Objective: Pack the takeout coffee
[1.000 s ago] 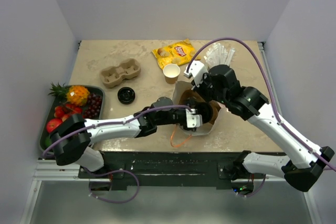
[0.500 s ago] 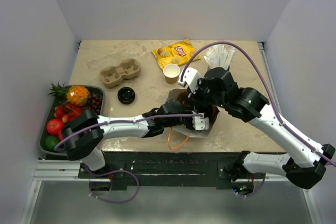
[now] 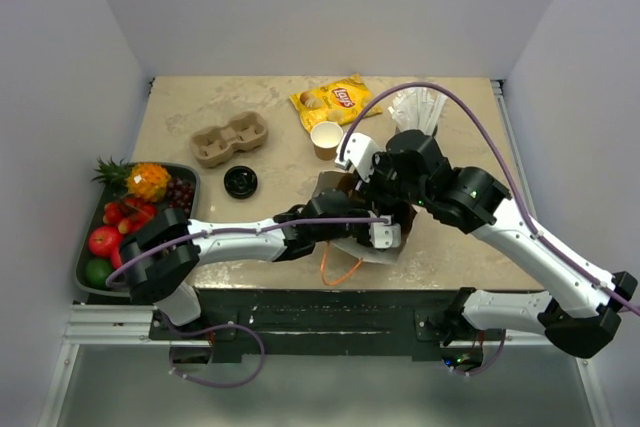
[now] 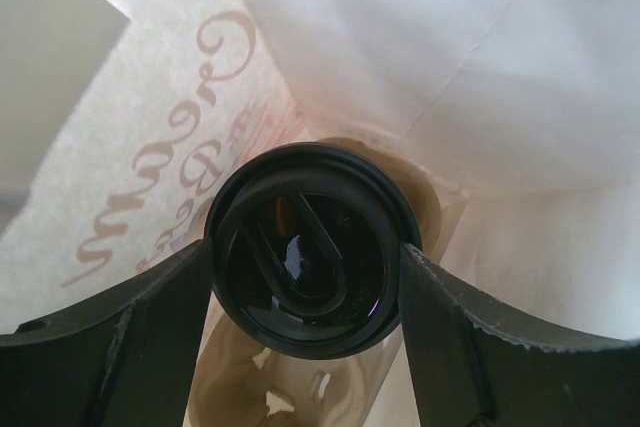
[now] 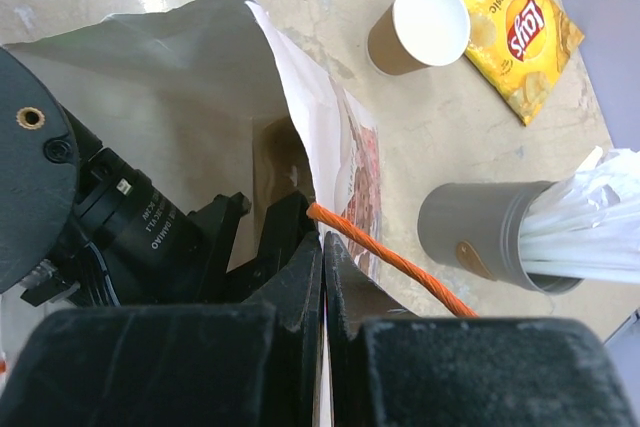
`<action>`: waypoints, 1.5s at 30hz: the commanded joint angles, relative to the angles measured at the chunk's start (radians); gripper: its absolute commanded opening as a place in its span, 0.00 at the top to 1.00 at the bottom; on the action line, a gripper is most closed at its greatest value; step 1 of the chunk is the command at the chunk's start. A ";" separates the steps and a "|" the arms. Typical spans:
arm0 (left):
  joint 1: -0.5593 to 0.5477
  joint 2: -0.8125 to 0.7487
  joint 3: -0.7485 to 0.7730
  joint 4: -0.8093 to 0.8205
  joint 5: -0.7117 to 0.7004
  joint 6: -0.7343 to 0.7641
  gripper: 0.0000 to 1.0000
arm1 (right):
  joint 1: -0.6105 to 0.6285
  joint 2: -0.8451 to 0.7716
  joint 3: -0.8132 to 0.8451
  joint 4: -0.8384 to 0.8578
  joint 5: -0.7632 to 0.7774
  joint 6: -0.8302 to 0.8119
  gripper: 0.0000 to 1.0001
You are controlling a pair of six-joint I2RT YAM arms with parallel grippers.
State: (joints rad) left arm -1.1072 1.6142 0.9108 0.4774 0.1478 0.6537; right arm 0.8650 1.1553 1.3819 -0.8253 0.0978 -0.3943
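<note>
The overhead view is pretty cluttered. There's a tan moulded-pulp two-cup carrier (image 3: 230, 139) upper left of centre, a yellow crisp packet (image 3: 332, 102) at the top middle and a grey cup stuffed with white wrapped straws (image 3: 415, 112) to its right. A dark tray of fruit (image 3: 80, 262) sits at the left edge of the stone-look bench (image 3: 200, 107). The small tan kraft paper cup (image 3: 326, 139), white inside, stands upright and lidless just below the crisp packet. A loose round black plastic lid (image 3: 240, 182) lies flat on the bench left of centre, well apart from the cup.

Dead centre is a white paper carry bag (image 5: 170, 57) with reddish cursive print and an orange cord handle (image 5: 390, 262), and both arms crowd over it. The right end effector (image 5: 322, 247) is clamped tight on the bag's top edge, right by the cord, and the bag's mouth gapes open. The left end effector (image 4: 305, 259) is down inside the bag with paper walls all around it. Its fingers (image 4: 110, 347) are spread wide and pressed against either side of a second round black lid (image 4: 310, 252) low in the bag, so it's gripping that. Can't tell whether a cup sits under that one, it's hidden
</note>
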 commanded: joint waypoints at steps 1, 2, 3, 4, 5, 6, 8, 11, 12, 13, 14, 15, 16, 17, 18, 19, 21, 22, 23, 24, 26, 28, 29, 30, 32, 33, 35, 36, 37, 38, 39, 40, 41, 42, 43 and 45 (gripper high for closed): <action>-0.013 -0.017 0.003 0.055 0.058 -0.040 1.00 | 0.026 -0.032 -0.020 0.061 0.019 -0.031 1.00; -0.014 -0.013 0.005 0.049 0.059 -0.032 1.00 | 0.028 -0.032 -0.020 0.060 0.019 -0.034 1.00; -0.019 -0.004 0.003 0.046 0.062 -0.022 1.00 | 0.032 -0.034 -0.021 0.057 0.019 -0.035 1.00; -0.019 -0.004 0.002 0.044 0.065 -0.016 1.00 | 0.034 -0.034 -0.023 0.057 0.019 -0.038 1.00; -0.019 -0.005 -0.001 0.044 0.071 -0.011 1.00 | 0.035 -0.035 -0.026 0.054 0.020 -0.043 1.00; -0.019 -0.002 -0.004 0.037 0.100 0.003 1.00 | 0.042 -0.034 -0.026 0.052 0.019 -0.043 1.00; -0.019 0.009 -0.003 0.018 0.110 0.050 1.00 | 0.054 -0.032 -0.026 0.048 0.011 -0.049 1.00; -0.020 0.029 -0.007 0.004 0.102 0.106 1.00 | 0.080 -0.028 -0.017 0.031 0.019 -0.058 1.00; -0.020 0.038 -0.007 0.000 0.089 0.118 1.00 | 0.088 -0.026 -0.015 0.016 0.019 -0.060 1.00; -0.020 0.042 -0.006 -0.009 0.081 0.144 1.00 | 0.092 -0.028 -0.017 0.011 0.020 -0.060 1.00; -0.020 0.050 -0.003 -0.028 0.073 0.152 1.00 | 0.097 -0.028 -0.017 0.006 0.019 -0.055 1.00; -0.020 0.052 -0.001 -0.037 0.065 0.159 1.00 | 0.100 -0.028 -0.014 0.002 0.017 -0.052 1.00; -0.019 0.050 -0.001 -0.045 0.065 0.171 1.00 | 0.101 -0.025 -0.011 -0.003 0.014 -0.051 1.00; -0.017 0.052 -0.001 -0.052 0.064 0.172 1.00 | 0.103 -0.023 -0.009 -0.005 0.013 -0.048 1.00; -0.010 0.052 0.000 -0.054 0.064 0.166 1.00 | 0.104 -0.022 -0.006 -0.002 0.013 -0.048 1.00; -0.008 0.055 0.002 -0.054 0.067 0.153 1.00 | 0.104 -0.019 -0.006 0.000 0.010 -0.048 1.00; -0.003 0.067 0.013 -0.056 0.068 0.149 1.00 | 0.108 -0.013 -0.003 0.008 0.000 -0.046 1.00; -0.003 0.073 0.016 -0.054 0.064 0.149 1.00 | 0.108 -0.011 0.000 0.008 -0.006 -0.046 1.00; -0.002 0.079 0.019 -0.045 0.058 0.149 1.00 | 0.108 -0.006 0.003 0.008 -0.016 -0.041 1.00; 0.000 0.087 0.023 -0.039 0.043 0.149 1.00 | 0.109 -0.006 0.011 0.002 -0.020 -0.038 1.00; 0.003 0.098 0.030 -0.014 0.023 0.147 1.00 | 0.109 -0.003 0.017 -0.009 -0.039 -0.020 1.00; 0.004 0.107 0.036 -0.014 -0.005 0.159 1.00 | 0.109 0.001 0.026 -0.037 -0.055 -0.008 1.00; 0.006 0.110 0.037 -0.008 -0.014 0.156 1.00 | 0.109 -0.002 0.026 -0.040 -0.056 0.008 1.00; 0.006 0.113 0.042 -0.010 -0.030 0.158 1.00 | 0.106 -0.002 0.025 -0.047 -0.059 0.011 1.00; 0.006 0.113 0.049 -0.007 -0.051 0.159 1.00 | 0.106 -0.003 0.022 -0.054 -0.058 0.015 1.00; 0.006 0.113 0.056 -0.006 -0.071 0.158 1.00 | 0.106 -0.006 0.017 -0.046 -0.050 0.014 1.00; 0.006 0.101 0.060 0.003 -0.080 0.149 1.00 | 0.103 -0.005 0.017 -0.043 -0.044 0.014 1.00; 0.006 0.099 0.062 0.003 -0.086 0.156 1.00 | 0.103 -0.003 0.019 -0.044 -0.044 0.017 1.00; 0.006 0.099 0.063 0.004 -0.089 0.158 1.00 | 0.103 -0.003 0.020 -0.044 -0.044 0.018 1.00; 0.006 0.095 0.065 0.006 -0.091 0.156 1.00 | 0.101 -0.003 0.019 -0.043 -0.046 0.021 1.00; 0.006 0.090 0.068 0.007 -0.094 0.149 1.00 | 0.098 -0.005 0.017 -0.043 -0.044 0.021 1.00; 0.006 0.087 0.071 0.010 -0.093 0.146 1.00 | 0.095 -0.005 0.016 -0.044 -0.038 0.021 1.00; 0.006 0.079 0.072 0.007 -0.093 0.143 1.00 | 0.091 -0.006 0.014 -0.040 -0.037 0.021 1.00; 0.007 0.076 0.077 0.007 -0.094 0.133 1.00 | 0.089 -0.006 0.011 -0.040 -0.035 0.021 1.00; 0.007 0.072 0.079 0.004 -0.091 0.129 1.00 | 0.088 -0.005 0.011 -0.038 -0.032 0.026 1.00; 0.009 0.061 0.086 -0.002 -0.090 0.123 1.00 | 0.075 0.001 0.012 -0.038 -0.029 0.034 1.00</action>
State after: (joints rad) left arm -1.1072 1.7172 0.9424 0.4427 0.0719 0.8024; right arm 0.9520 1.1660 1.3575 -0.8970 0.0921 -0.4007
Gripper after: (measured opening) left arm 0.741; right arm 0.007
